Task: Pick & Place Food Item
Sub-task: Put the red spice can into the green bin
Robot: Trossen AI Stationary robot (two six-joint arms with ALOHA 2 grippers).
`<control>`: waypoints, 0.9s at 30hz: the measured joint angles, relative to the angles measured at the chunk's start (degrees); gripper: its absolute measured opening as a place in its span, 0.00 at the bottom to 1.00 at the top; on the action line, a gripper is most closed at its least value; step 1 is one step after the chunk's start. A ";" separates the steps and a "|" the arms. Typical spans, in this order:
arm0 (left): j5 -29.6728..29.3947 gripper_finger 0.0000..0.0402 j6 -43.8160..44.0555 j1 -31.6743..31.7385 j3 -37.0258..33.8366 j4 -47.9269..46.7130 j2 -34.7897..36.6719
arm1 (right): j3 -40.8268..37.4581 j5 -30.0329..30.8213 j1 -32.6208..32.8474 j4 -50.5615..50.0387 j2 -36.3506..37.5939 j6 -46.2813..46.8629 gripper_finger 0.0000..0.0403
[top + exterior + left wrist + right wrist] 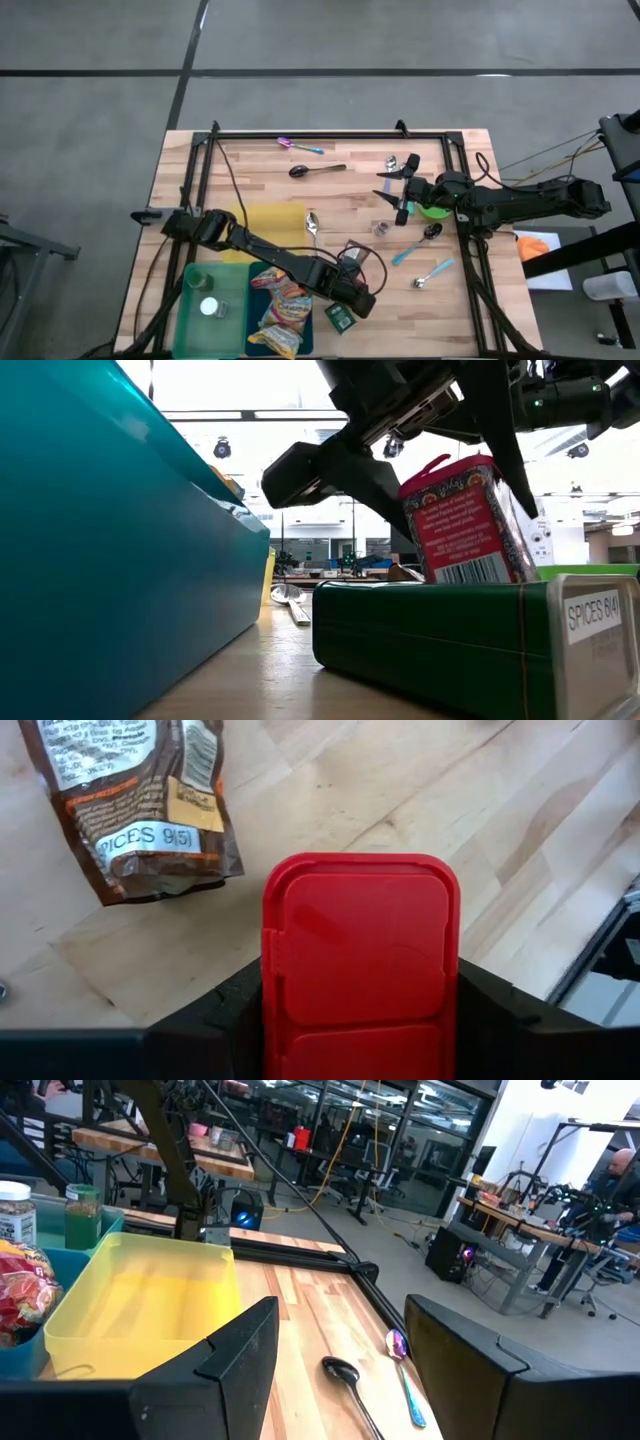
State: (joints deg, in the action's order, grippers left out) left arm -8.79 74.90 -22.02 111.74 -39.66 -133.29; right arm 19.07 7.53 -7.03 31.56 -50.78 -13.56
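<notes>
From above, the left gripper (352, 290) sits near the teal bin (262, 340) of snack packets, while the right gripper (400, 195) waits with fingers spread among spoons. At table level, the red-capped spice jar (470, 525) is clamped behind a green tin (480, 645). The left wrist shows its red lid (360, 960) beside a brown pouch (140, 800). The right wrist shows an empty yellow bin (140, 1310).

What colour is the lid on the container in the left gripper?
Red, clearest in the left wrist view: the lid sits between the left gripper's fingers.
</notes>
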 joint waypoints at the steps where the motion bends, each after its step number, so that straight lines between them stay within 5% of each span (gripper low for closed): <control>1: -0.01 0.54 -0.09 0.00 0.03 0.10 0.00 | 0.00 -0.01 0.01 -0.01 0.00 0.02 0.53; 15: -0.21 0.54 -1.48 0.00 1.09 -0.95 0.26 | 0.00 -0.01 0.01 0.00 0.00 0.00 0.53; 27: -8.34 0.54 -6.11 0.04 16.31 -19.60 0.46 | 0.00 -0.02 0.02 0.02 0.00 0.02 0.53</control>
State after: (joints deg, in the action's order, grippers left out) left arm -17.12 68.79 -21.98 128.05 -59.26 -132.84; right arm 19.07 7.51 -7.01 31.57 -50.78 -13.54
